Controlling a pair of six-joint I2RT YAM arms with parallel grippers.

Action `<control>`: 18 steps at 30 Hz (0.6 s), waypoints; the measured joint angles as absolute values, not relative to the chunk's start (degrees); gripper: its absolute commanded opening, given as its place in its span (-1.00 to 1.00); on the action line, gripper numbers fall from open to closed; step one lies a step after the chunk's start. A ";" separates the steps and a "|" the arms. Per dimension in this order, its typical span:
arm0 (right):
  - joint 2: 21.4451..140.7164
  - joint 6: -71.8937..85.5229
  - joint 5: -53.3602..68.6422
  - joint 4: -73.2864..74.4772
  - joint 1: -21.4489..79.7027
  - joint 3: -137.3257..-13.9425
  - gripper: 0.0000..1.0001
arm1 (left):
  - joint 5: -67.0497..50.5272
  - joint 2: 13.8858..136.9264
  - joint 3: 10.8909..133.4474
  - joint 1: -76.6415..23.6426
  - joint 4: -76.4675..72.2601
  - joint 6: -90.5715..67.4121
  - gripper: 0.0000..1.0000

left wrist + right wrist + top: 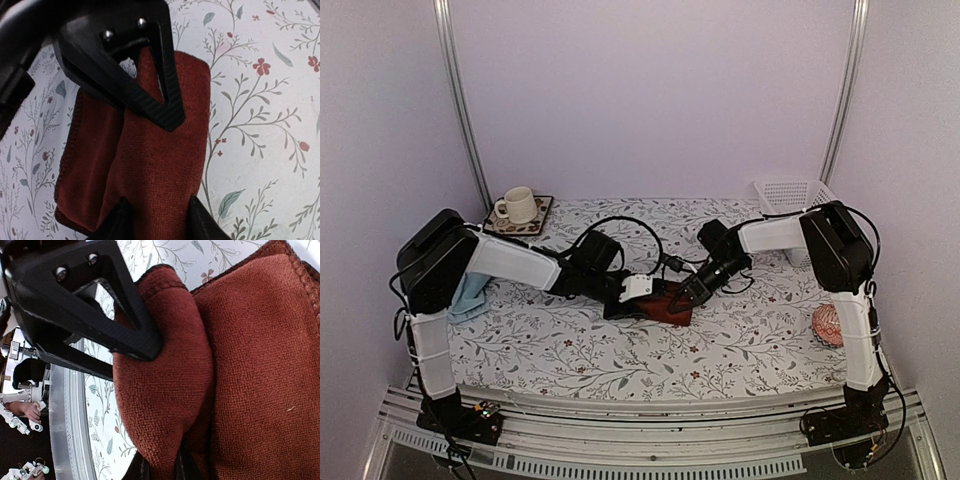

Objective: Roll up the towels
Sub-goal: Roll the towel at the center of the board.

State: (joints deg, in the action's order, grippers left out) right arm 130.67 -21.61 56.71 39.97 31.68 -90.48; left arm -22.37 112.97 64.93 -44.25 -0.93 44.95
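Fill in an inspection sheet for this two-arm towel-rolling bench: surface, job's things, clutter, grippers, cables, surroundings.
Surface: table under a white floral-print cloth.
Job's things: dark maroon terry towel folded at centre; pale blue cloth towel bunched at the left, partly under the left arm.
Clutter: cream ceramic mug on a patterned coaster, back left; white plastic mesh basket, back right; orange-pink patterned ball, right edge.
Grippers: left gripper has its fingers astride a fold of the maroon towel, grip unclear; right gripper has its fingers pinched on a raised fold of it.
Cables: black cables loop over both forearms.
Surroundings: plain pale walls, metal corner posts.
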 measured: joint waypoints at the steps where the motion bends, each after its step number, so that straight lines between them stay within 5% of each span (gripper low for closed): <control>1: 130.67 -21.61 56.71 39.99 31.64 -90.48 -0.73 | -22.11 113.62 65.14 -44.25 -0.95 44.91 -0.61; 6: 130.69 -21.65 56.71 40.23 31.40 -90.48 -0.52 | -21.96 116.31 68.75 -44.25 1.91 45.67 -1.00; 18: 122.32 -25.04 46.70 36.75 30.65 -83.72 0.41 | -30.59 119.07 78.15 -40.99 15.05 46.17 -1.00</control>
State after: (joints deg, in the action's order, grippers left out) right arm 122.32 -25.04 46.70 36.75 30.65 -83.72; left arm -30.59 119.07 78.15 -40.99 15.05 46.17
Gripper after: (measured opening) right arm 0.627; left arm 0.088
